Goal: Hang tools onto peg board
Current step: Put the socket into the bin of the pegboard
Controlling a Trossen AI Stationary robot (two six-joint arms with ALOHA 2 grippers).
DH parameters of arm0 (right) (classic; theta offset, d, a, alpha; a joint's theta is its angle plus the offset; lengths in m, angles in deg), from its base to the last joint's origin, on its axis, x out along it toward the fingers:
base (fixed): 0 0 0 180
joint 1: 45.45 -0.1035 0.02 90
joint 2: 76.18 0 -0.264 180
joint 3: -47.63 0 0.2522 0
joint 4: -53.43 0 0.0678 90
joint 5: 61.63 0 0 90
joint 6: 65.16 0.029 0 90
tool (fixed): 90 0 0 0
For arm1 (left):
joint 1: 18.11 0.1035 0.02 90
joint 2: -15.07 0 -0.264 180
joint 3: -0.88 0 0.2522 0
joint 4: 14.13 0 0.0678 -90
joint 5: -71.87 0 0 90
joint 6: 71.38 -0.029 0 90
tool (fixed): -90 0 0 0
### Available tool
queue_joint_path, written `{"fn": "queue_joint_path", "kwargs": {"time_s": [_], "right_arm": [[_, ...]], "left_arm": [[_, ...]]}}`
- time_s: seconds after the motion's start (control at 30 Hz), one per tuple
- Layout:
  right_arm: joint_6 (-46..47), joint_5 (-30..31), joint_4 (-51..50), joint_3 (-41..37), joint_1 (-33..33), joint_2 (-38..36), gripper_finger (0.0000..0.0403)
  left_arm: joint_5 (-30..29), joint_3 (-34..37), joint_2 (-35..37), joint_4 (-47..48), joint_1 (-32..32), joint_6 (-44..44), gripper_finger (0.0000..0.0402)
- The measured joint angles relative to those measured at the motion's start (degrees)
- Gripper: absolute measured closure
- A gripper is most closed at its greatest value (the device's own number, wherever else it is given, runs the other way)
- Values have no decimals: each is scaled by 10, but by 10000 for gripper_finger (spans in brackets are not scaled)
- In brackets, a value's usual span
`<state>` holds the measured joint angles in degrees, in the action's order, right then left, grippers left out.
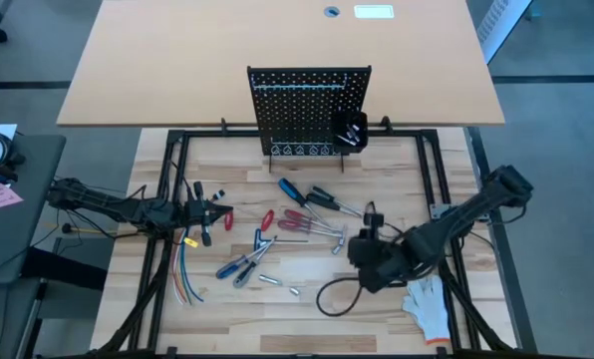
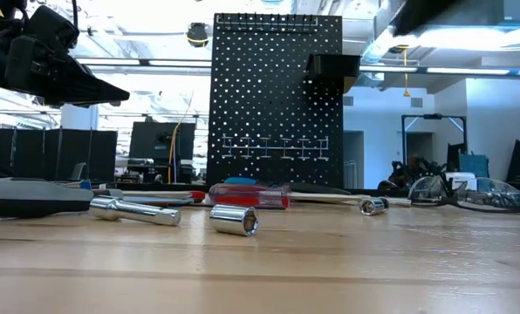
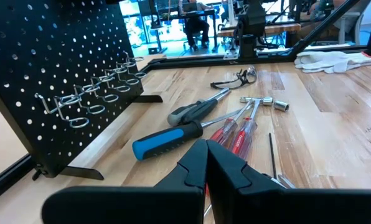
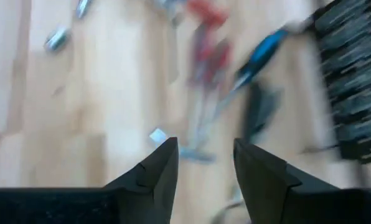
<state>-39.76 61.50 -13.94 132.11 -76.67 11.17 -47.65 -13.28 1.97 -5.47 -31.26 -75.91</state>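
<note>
The tools lie loose on the wooden table: a blue-handled screwdriver, a black-handled one, red-handled screwdrivers, blue-handled ones and silver sockets. The black peg board stands upright at the table's far edge, with a small black bin on it. My left gripper is shut and empty, above the table left of the tools. My right gripper is open and empty, right of the tools.
A white glove lies at the near right. A bundle of coloured wires lies at the near left. A black cable loops below my right gripper. Safety glasses lie on the right part of the table.
</note>
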Motion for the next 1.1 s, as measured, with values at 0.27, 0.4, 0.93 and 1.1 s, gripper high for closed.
{"fn": "queue_joint_path", "kwargs": {"time_s": [0.27,0.4,0.93,1.1], "right_arm": [[-102,-131,303,-198,24,1,172],[-183,-150,363,-229,56,1,162],[-315,-305,415,-232,172,98,192],[-314,-306,405,-230,175,111,211]], "left_arm": [[0,0,0,0,0,0,402],[0,0,0,0,0,0,402],[0,0,0,0,0,0,402],[0,0,0,0,0,0,402]]}}
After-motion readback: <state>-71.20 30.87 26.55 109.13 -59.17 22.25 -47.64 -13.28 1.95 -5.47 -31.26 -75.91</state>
